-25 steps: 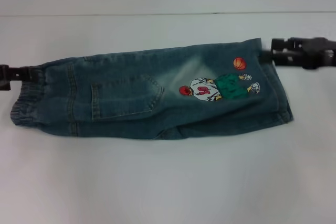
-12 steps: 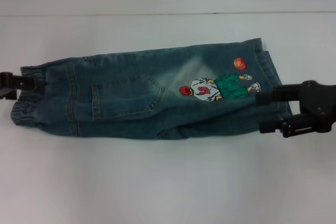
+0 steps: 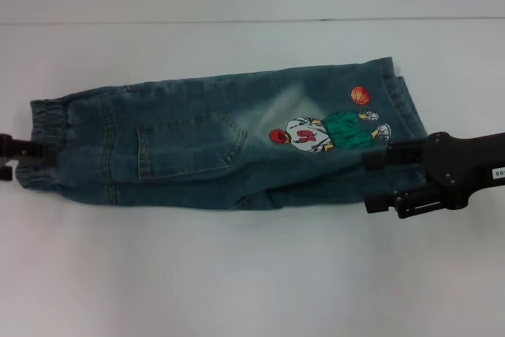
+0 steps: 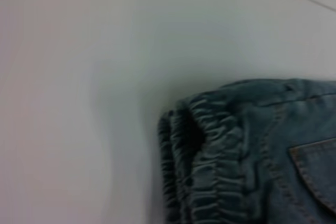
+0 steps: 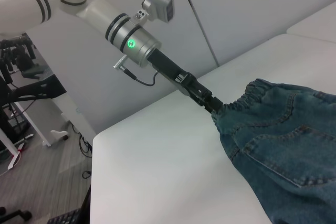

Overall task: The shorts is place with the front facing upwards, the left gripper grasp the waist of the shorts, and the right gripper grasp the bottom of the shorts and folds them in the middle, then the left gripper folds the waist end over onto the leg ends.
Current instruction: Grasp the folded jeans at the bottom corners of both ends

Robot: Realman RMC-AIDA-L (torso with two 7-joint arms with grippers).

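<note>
The shorts (image 3: 229, 141) lie on the white bench (image 3: 252, 274), already folded lengthwise, pocket and embroidered player uppermost. The waist end (image 3: 49, 144) is at the left, the leg ends (image 3: 406, 116) at the right.

Change noted over the last second: the right gripper (image 3: 379, 179), formerly at the far right corner of the leg hems, has swung to the near side and now sits over the near right corner of the denim. Its two fingers show apart in the head view, with nothing clamped between them as far as can be seen. The left gripper (image 3: 16, 151) has dropped from the far part of the waistband to its middle; the right wrist view shows it (image 5: 212, 106) at the gathered elastic, but it is open, not clamped.

Assessment: the first fold appears complete and the right arm is still over the denim. The remaining step, carrying the waist end over onto the leg ends, has not begun.
</note>
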